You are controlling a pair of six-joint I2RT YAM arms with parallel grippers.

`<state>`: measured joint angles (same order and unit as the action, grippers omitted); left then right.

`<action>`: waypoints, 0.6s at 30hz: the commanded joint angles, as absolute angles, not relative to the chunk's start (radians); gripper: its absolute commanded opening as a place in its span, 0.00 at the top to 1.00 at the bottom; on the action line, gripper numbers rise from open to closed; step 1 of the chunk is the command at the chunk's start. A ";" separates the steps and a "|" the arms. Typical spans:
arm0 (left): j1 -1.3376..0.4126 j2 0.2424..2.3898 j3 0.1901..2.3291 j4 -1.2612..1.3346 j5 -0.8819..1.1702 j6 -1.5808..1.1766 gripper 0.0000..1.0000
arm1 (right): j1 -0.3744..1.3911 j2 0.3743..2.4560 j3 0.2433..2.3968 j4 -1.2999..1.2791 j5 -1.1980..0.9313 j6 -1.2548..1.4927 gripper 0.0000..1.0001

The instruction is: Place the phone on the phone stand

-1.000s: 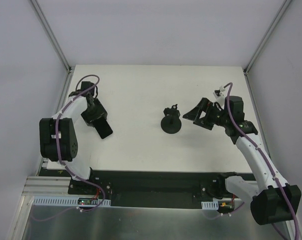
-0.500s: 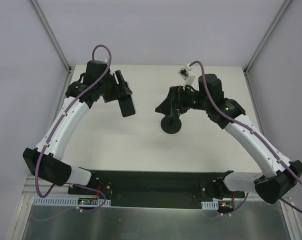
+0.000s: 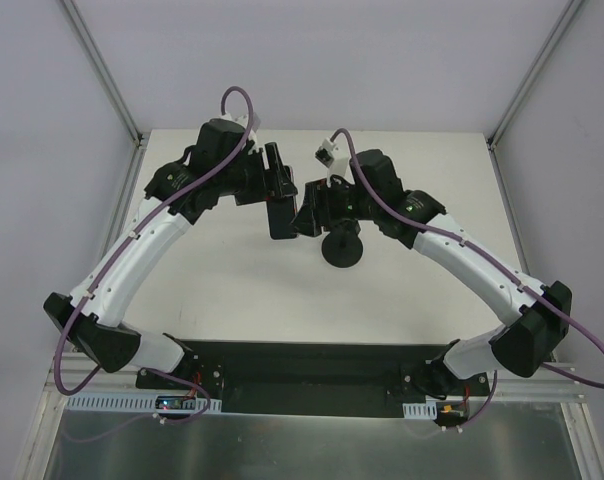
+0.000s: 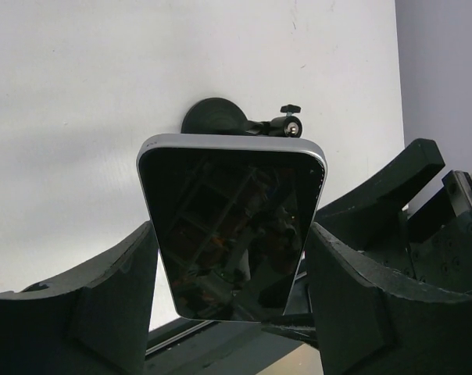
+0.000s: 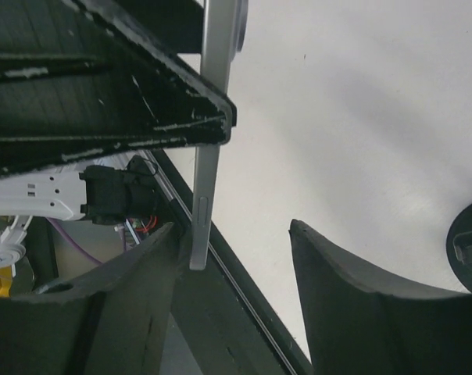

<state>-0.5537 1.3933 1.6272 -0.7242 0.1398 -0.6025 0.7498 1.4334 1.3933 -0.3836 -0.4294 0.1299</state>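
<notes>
1. Right now your left gripper (image 4: 230,230) is clamped on the phone (image 4: 236,195), one finger on each long side, and holds it in the air above the middle of the tabletop (image 3: 232,290).
2. From above, the phone hangs just left of the phone stand (image 3: 342,248) and is not resting on it.
3. In the left wrist view the phone's glossy dark screen faces the camera and its silver-edged end points away, toward the stand.
4. The stand sits on its round base near the middle of the tabletop. In the left wrist view, its post and small clamp head show just beyond the phone's far end.
5. Your right gripper (image 5: 232,228) has its fingers spread apart and grips nothing.
6. In the right wrist view you see the phone edge-on as a thin silver strip. Its free end comes down just beside the left-hand finger (image 5: 134,305) of that gripper, but I cannot tell whether they touch.
7. From above, the two grippers meet over the middle of the tabletop, with the right one directly to the right of the phone and partly covering the top of the stand.
8. The stand's base peeks in at the right edge of the right wrist view, apart from both fingers.
</notes>
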 commanded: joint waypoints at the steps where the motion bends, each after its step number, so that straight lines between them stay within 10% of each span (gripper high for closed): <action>1: -0.584 1.390 1.687 -0.706 0.097 -0.626 1.00 | 0.750 1.427 1.417 -0.285 -0.417 0.172 0.41; 10: -0.617 1.424 1.749 -0.706 0.081 -0.600 1.00 | 0.753 1.483 1.453 -0.272 -0.465 0.199 0.62; 13: -0.617 1.420 1.752 -0.704 0.106 -0.583 1.00 | 0.752 1.468 1.437 -0.258 -0.466 0.195 0.83; 14: -0.615 1.416 1.753 -0.704 0.126 -0.571 0.93 | 0.750 1.454 1.434 -0.256 -0.468 0.189 0.99; 18: -0.600 1.353 1.721 -0.652 0.256 -0.442 0.25 | 0.694 1.401 1.393 -0.233 -0.602 0.175 0.99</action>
